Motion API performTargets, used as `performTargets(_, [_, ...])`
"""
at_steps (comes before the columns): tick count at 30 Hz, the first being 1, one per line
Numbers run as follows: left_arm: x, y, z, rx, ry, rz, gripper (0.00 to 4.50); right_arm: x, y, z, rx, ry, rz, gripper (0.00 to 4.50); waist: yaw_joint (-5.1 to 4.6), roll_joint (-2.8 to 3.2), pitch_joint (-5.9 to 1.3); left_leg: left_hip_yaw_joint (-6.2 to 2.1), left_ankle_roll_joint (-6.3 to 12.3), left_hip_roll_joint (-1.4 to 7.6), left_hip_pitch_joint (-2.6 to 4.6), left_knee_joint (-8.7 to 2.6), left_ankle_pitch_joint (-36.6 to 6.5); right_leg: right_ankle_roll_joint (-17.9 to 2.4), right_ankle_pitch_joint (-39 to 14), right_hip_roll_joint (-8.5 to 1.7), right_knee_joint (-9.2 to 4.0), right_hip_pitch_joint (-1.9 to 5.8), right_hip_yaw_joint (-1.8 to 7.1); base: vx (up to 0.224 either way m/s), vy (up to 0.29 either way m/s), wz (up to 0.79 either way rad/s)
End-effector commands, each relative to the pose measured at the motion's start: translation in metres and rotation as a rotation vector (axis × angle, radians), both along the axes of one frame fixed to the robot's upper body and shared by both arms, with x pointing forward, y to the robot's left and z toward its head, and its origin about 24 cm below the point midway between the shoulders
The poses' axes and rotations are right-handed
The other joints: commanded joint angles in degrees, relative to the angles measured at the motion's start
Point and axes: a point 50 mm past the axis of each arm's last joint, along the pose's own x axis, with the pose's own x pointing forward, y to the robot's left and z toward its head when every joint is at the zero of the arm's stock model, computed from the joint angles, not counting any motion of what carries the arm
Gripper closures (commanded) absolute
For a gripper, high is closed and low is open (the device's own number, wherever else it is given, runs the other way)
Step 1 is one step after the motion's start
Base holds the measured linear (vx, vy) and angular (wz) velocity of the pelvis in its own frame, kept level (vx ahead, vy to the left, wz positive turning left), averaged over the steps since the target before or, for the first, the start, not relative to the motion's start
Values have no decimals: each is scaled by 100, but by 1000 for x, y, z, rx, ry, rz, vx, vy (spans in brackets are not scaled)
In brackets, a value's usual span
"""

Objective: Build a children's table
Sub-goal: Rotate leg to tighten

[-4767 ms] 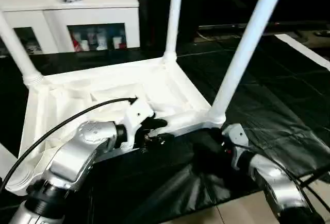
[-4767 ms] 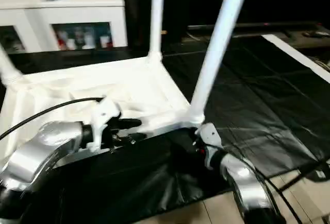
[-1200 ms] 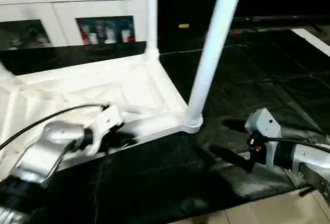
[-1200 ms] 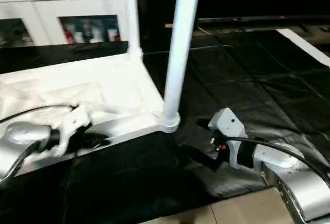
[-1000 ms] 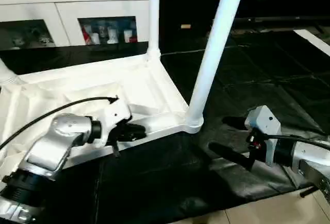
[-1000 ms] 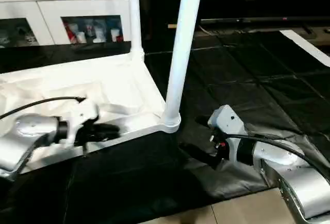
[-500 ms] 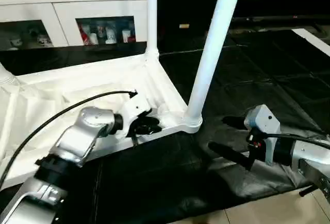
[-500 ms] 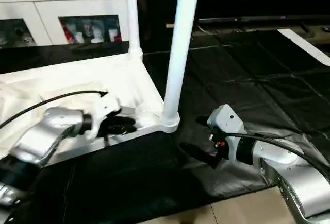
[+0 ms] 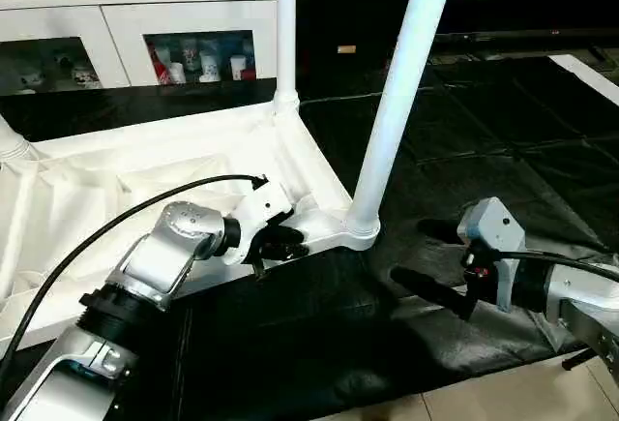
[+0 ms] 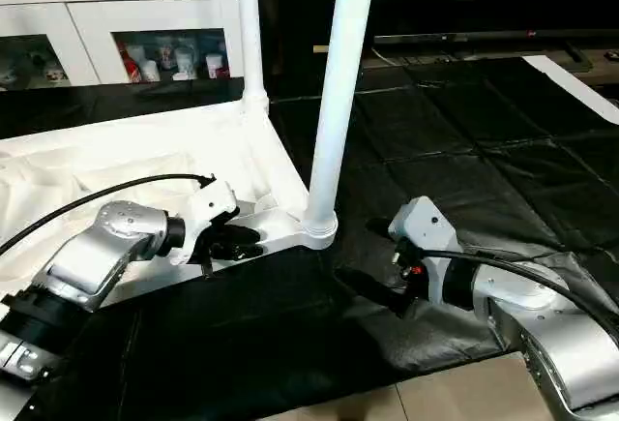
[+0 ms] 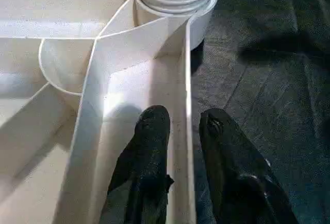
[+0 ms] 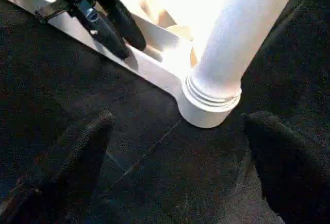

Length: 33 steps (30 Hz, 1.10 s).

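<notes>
We find the white plastic children's table (image 9: pixel 193 165) lying upside down on the black crinkled floor sheet (image 9: pixel 503 150), ribbed underside up. Three long white tapered tubular legs rise from its corner sockets: the near-right leg (image 9: pixel 401 92), the far leg (image 9: pixel 285 24), and a third at the left edge (image 9: pixel 10 140). The corner nearest our left arm is hidden behind it, so we cannot tell whether a fourth leg is seated.

Our left gripper (image 11: pixel 178 131) straddles the table's near rim wall just beside the near-right socket, one black finger (image 11: pixel 149 131) inside the rim, the other outside, narrowly parted; whether they truly pinch the wall we cannot tell. Our right gripper (image 12: pixel 175 147) hangs low over the sheet, jaws spread wide and empty, aimed at the collar of the near-right leg.

We judge the step to be steadying the top while that leg gets tightened. Next move calls for advancing the right gripper so its jaws bracket the leg base, then closing.
</notes>
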Motion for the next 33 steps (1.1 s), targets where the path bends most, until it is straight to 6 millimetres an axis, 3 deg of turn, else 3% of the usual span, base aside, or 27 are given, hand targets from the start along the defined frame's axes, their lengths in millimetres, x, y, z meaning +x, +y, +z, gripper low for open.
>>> performTargets(1, [3, 0, 0, 37, -17, 7, 332, -1, -1, -3, -10, 0, -1, 0, 21, 13, -346, -152, 201, 368, 137, -424, -797, -1414, -173, -373, -361, 222, 168, 0, 0, 0])
performTargets(7, [5, -2, 2, 28, -15, 12, 332, -2, -1, -6, -9, 4, 0, 0, 27, 13, -339, -154, 176, 375, 142, -433, -913, -1427, -326, -380, -375, 217, 169, 0, 0, 0])
performTargets(19, [-1, -3, 0, 11, -4, -32, 441, -2, -2, -11, -9, 5, 2, 0, 20, 14, -330, -156, 196, 377, 139, -441, -947, -1440, -363, -380, -383, 210, 166, 0, 0, 0])
performTargets(27, [-9, -6, 3, -39, -62, -155, 441, 3, -4, -11, -1, -17, -16, 0, 14, 21, -347, -162, 225, 379, 126, -438, -876, -1429, -219, -384, -369, 218, 166, 0, 0, 0])
performTargets(31, [-21, 5, 1, -13, -12, -256, 441, 7, -3, -10, 31, -41, -7, 0, 13, 17, -347, -152, 250, 388, 149, -442, -847, -1479, -81, -374, -340, 197, 159, 0, 0, 0])
performTargets(33, [-26, 11, 0, 16, 1, -305, 441, 8, -1, -10, 29, -36, 33, 0, 27, 24, -330, -146, 234, 387, 160, -452, -986, -1460, -340, -378, -362, 182, 160, 0, 0, 0])
